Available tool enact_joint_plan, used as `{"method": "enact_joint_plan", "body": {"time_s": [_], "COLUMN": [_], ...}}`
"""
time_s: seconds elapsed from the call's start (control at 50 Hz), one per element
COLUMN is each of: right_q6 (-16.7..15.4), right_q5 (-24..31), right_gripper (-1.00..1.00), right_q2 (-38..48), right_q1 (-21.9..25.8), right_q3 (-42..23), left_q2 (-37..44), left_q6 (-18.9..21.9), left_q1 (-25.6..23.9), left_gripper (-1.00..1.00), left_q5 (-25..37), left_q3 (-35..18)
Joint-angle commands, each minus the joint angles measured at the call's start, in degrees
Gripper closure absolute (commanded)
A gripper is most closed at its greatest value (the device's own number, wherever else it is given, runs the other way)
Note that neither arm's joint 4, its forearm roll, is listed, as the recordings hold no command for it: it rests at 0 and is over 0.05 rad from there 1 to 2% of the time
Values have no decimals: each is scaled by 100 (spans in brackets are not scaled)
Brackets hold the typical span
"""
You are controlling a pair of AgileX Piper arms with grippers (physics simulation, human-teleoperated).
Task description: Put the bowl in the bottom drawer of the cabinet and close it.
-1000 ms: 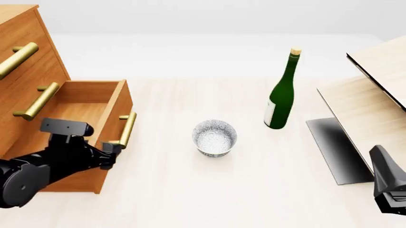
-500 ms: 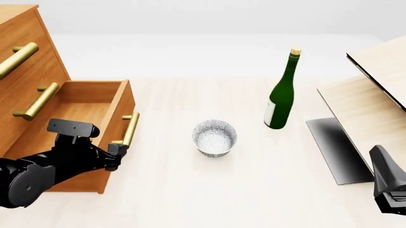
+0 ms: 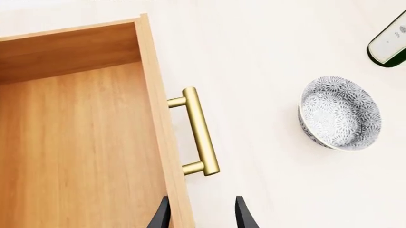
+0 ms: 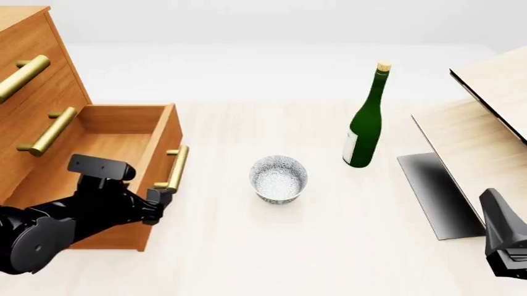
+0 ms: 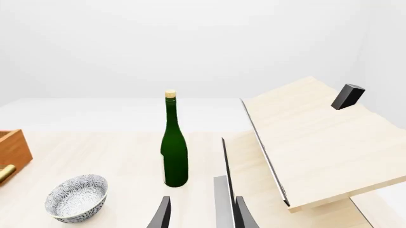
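**A:** So what does the bowl look like, and where is it?

**B:** It's a small, deep, round white bowl (image 4: 278, 179) with a fine grey-blue speckle inside and out. It sits upright on the plain white table (image 4: 272, 259), between the orange-brown wooden cabinet (image 4: 37, 92) and the dark green wine bottle (image 4: 365, 123), touching neither.

**A:** And the drawer?

**B:** The bottom drawer (image 4: 107, 160) is pulled out, with bare wood inside. The left gripper (image 4: 157, 203) sits at the near end of its brass bar handle (image 4: 173, 168); the fingers (image 3: 242, 216) are spread, straddling the drawer front.

**A:** Right side?

**B:** The right gripper (image 5: 199, 213) has its fingers apart, holding nothing, near the pale slanted wood panels (image 4: 482, 117).
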Motion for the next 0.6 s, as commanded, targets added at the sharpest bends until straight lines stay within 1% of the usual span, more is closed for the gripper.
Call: {"method": "enact_joint_plan", "body": {"time_s": [0.02, 0.6], "right_q6": [-2, -2], "right_q5": [3, 3], "right_gripper": [-100, -100], "right_q2": [-1, -1], "right_q1": [2, 2], "right_q3": [-2, -2], "left_q2": [-104, 80], "left_q6": [-189, -196], "left_q1": [-230, -420], "left_gripper": [-100, -100], "left_q5": [69, 18], "left_q3": [-56, -226]}}
